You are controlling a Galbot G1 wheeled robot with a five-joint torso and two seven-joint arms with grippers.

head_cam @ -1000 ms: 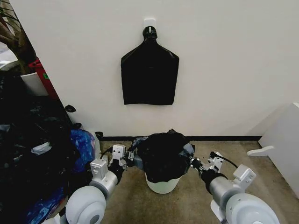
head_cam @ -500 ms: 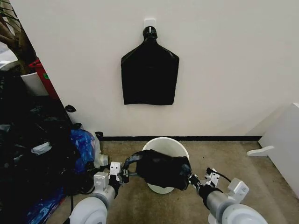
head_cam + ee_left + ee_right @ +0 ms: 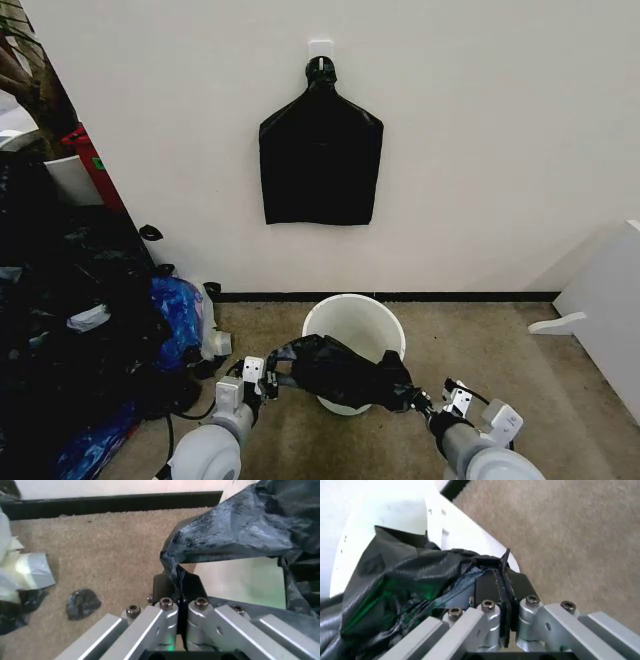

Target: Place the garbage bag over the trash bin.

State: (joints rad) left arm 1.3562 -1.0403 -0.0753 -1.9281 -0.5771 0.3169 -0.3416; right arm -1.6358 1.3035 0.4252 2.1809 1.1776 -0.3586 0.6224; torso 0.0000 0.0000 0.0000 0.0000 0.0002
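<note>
Both grippers clamp opposite edges of the garbage bag (image 3: pixel 345 372) in the lower middle of the head view: the left gripper (image 3: pixel 272 374) at its left end, the right gripper (image 3: pixel 418 400) at its right. The film sags between them across the near rim of the trash bin (image 3: pixel 355 320), whose far rim and inside stay bare. A flat black bundle (image 3: pixel 321 155) hangs on the wall at upper centre; a heap of dark and blue bags (image 3: pixel 90 330) fills the left edge.

From the left wrist view, the left gripper (image 3: pixel 177 592) has its 2 pads shut tight on a pinch of bag (image 3: pixel 240 525), the bin wall (image 3: pixel 240 579) just beyond.

From the right wrist view, the right gripper (image 3: pixel 502 588) is likewise closed on a fold of film (image 3: pixel 405 577) beside the bin (image 3: pixel 395 513).

My judgement: the mouth looks bunched, so it may fail to spread round the rim, or the thin film may tear or slip. No readable writing anywhere.
</note>
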